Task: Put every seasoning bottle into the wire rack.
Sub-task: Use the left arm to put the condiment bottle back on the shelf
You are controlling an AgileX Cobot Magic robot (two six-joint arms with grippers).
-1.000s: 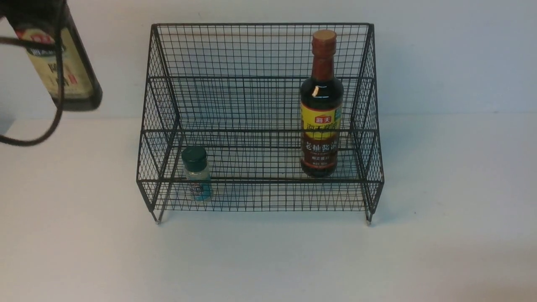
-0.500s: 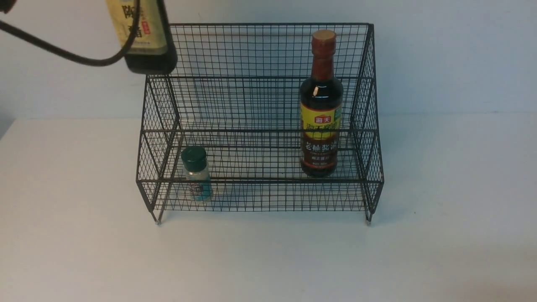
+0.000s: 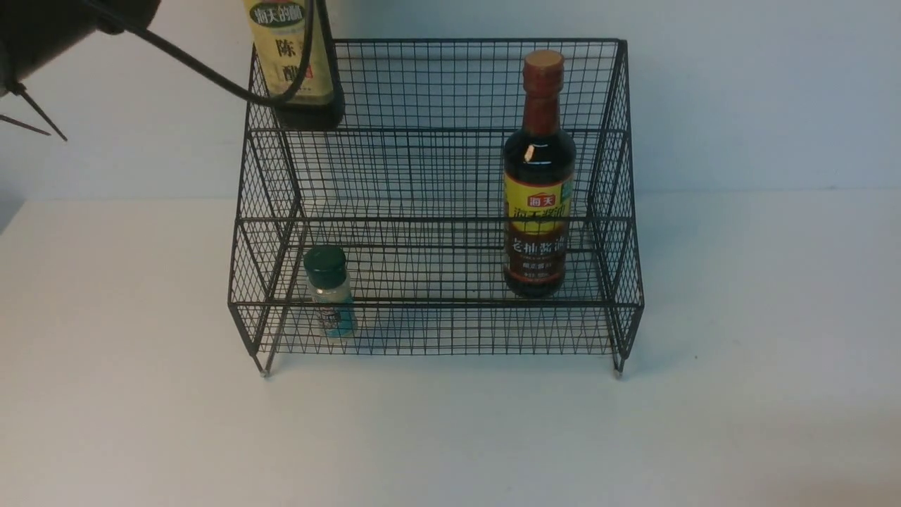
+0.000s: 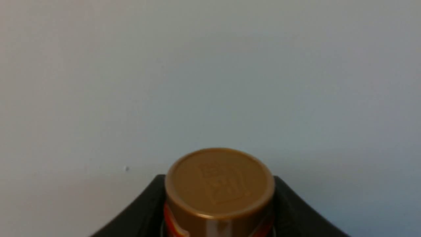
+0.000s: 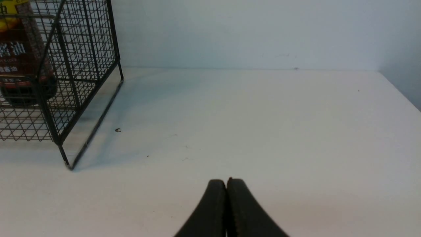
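Observation:
The black wire rack (image 3: 436, 40) stands mid-table. On its lower tier are the small green-capped shaker (image 3: 329, 292) at left and a tall dark bottle with a yellow-red label (image 3: 538, 204) at right. A third bottle, dark with a cream label (image 3: 288, 63), hangs in the air at the rack's upper left corner, its top cut off by the picture's edge. In the left wrist view its gold cap (image 4: 219, 184) sits between the black fingers of my left gripper (image 4: 218, 178), which is shut on it. My right gripper (image 5: 227, 180) is shut and empty, low over the table right of the rack (image 5: 62, 82).
A black cable (image 3: 211, 74) runs from my left arm (image 3: 56, 21) across the front of the held bottle. A pale wall stands close behind the rack. The white table (image 3: 450, 436) stretches in front of the rack and to both sides.
The held cream-label bottle has travelled right, from the far left of the front view to the rack's upper left corner. The right gripper and the two bottles in the rack have not moved.

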